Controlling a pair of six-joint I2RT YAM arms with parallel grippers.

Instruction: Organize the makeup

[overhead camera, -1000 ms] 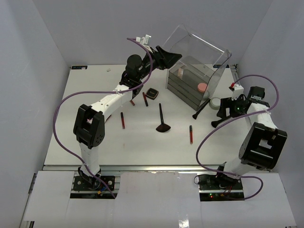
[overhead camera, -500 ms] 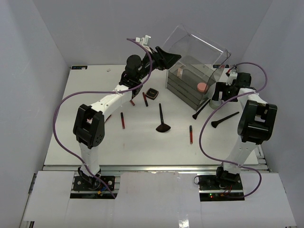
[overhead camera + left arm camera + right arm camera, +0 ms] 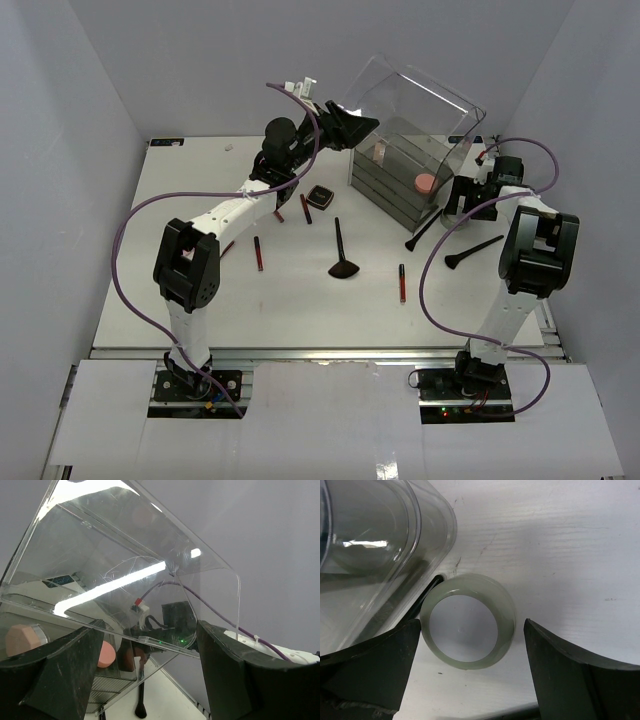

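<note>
Makeup lies loose on the white table point(image 3: 200, 200): a fan-headed brush point(image 3: 343, 258), dark-red pencils point(image 3: 258, 253) point(image 3: 402, 283) point(image 3: 305, 208), a square black compact point(image 3: 320, 197) and two black brushes point(image 3: 424, 230) point(image 3: 473, 251). A pink puff point(image 3: 426, 184) sits in the clear drawer box point(image 3: 395, 185). My left gripper point(image 3: 350, 125) point(image 3: 150, 625) is open at the raised lid point(image 3: 130, 540), whose edge runs across between its fingers. My right gripper point(image 3: 462, 197) point(image 3: 472, 625) hangs open right of the box, over a pale round jar point(image 3: 467, 621) that stands between its fingers.
The box's tilted clear lid point(image 3: 410, 100) reaches up and back over the drawers. Grey walls close in the table on three sides. Purple cables loop from both arms. The box's curved clear wall point(image 3: 385, 545) lies just left of the jar.
My right arm has swung from the front right back toward the box's right side, and its open gripper now hangs over the round jar. The left arm has barely moved.
</note>
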